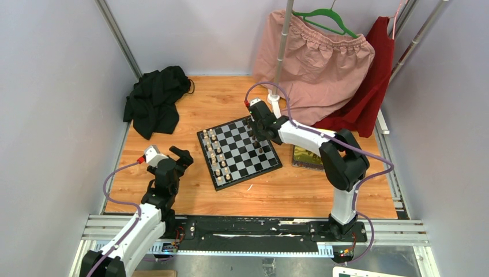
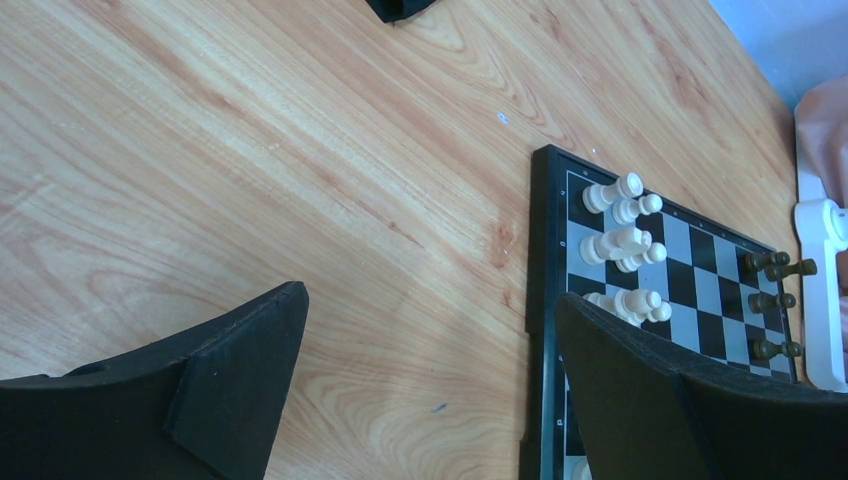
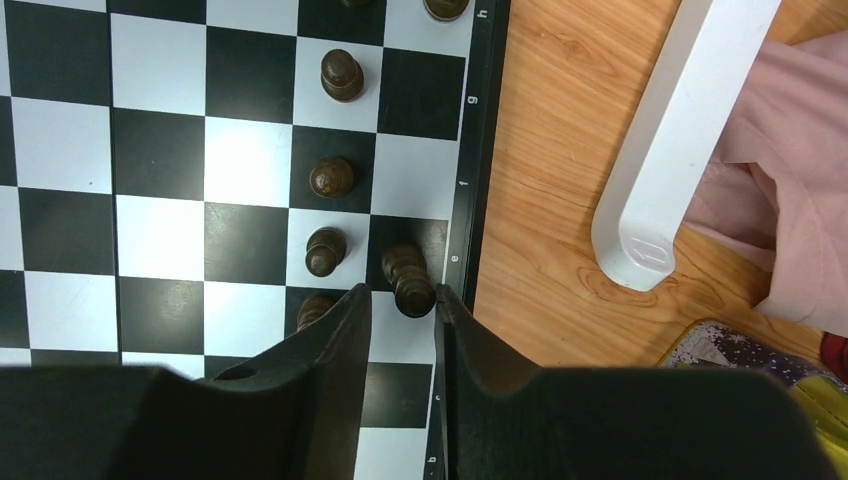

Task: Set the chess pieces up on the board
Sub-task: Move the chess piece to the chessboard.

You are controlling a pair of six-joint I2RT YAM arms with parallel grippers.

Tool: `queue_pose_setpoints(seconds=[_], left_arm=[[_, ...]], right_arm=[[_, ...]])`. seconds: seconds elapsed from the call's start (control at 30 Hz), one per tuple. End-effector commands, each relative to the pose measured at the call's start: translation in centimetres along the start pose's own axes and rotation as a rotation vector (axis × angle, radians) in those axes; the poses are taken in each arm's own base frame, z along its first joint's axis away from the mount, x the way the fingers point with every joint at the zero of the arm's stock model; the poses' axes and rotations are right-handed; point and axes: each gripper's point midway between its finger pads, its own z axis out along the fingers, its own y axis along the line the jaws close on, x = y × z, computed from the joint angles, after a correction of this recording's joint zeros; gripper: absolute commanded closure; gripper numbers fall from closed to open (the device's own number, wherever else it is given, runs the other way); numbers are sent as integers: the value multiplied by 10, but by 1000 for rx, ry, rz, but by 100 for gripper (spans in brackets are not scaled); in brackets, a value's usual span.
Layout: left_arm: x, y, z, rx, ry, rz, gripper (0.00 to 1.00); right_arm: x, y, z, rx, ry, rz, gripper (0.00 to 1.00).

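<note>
The dark chess piece (image 3: 408, 278) stands at the mouth of the right claw (image 3: 402, 292). It is on a black square in the outermost row of the board (image 3: 150, 130), next to the black border. The jaws of the right claw stand a narrow gap apart, roughly matching the piece. The wrist view does not settle whether the fingers (image 3: 340, 340) press on it, so a grip cannot be confirmed.

A line of other dark pieces (image 3: 331, 177) runs ahead of the claw, one row to its left. The nearest of these is partly hidden by the left finger.

The cream pieces (image 2: 620, 245) stand grouped along the board side farthest from the right claw, just ahead of the left claw's right finger.

The left claw (image 2: 430, 300) is spread fully wide and holds nothing. It hangs over the bare wooden bench (image 2: 300, 150), with the board border by its right finger.

To the right of the right claw, a white post foot (image 3: 650, 170) rests on the bench, with pink cloth (image 3: 780, 200) beyond it. A black cloth (image 1: 155, 101) lies well beyond the left claw.
</note>
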Motion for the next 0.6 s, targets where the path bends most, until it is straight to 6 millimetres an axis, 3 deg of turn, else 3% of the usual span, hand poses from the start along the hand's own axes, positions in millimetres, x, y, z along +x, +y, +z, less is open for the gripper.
queue_pose_setpoints(seconds=[0.0, 0.1, 0.33, 0.57], left_arm=[[-1, 2, 2, -3, -18, -4, 0], [-1, 1, 2, -2, -16, -3, 0], [-1, 1, 3, -4, -15, -2, 0], [0, 1, 4, -3, -13, -1, 0]], right_arm=[[-13, -1, 5, -14, -24, 25, 69], [-13, -3, 6, -15, -25, 27, 73], [-15, -7, 6, -13, -27, 31, 95], [-17, -9, 1, -8, -37, 32, 100]])
